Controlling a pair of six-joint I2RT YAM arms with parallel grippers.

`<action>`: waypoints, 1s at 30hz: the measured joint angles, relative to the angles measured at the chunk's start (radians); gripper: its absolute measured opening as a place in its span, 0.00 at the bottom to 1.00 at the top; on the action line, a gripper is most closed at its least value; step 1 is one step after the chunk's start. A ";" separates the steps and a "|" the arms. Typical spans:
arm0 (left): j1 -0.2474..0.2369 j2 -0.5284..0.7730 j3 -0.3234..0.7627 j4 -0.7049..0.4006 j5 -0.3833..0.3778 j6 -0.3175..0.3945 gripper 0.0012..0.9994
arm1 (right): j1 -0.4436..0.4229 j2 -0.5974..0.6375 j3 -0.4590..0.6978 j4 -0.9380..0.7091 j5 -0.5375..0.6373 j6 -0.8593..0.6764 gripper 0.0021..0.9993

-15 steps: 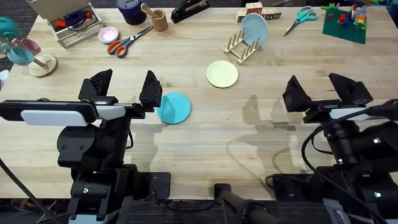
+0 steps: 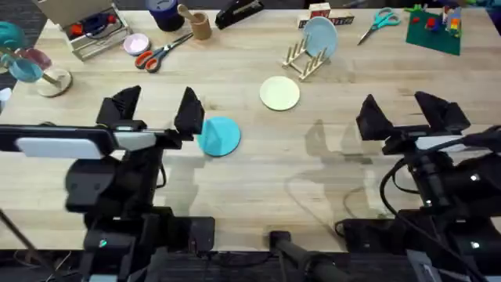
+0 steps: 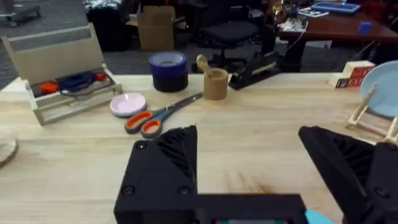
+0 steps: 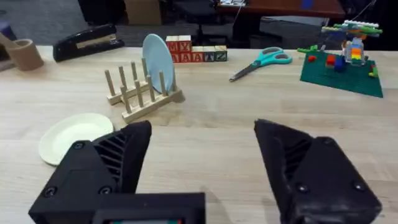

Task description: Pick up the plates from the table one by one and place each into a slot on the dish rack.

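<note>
Left claw [image 2: 156,106] barely shifted, both claws spread, empty; two plates flat: turquoise [image 2: 218,135], cream [image 2: 279,92].

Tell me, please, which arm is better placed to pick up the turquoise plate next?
Left, probably. The left gripper hovers open right beside the turquoise plate, while the right gripper sits farther off, across the table.

A pale, matt wooden table [image 2: 258,168] with visible plank grain is seen. The dish rack [image 4: 142,93] is made of light unfinished wood. Smooth plastic is shown by the turquoise plate [image 2: 218,135] and cream plate [image 4: 73,136].
</note>
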 joint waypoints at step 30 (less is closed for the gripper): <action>0.000 0.677 0.999 -1.017 0.008 -0.006 0.99 | 0.000 0.583 0.880 -0.740 -0.003 0.008 1.00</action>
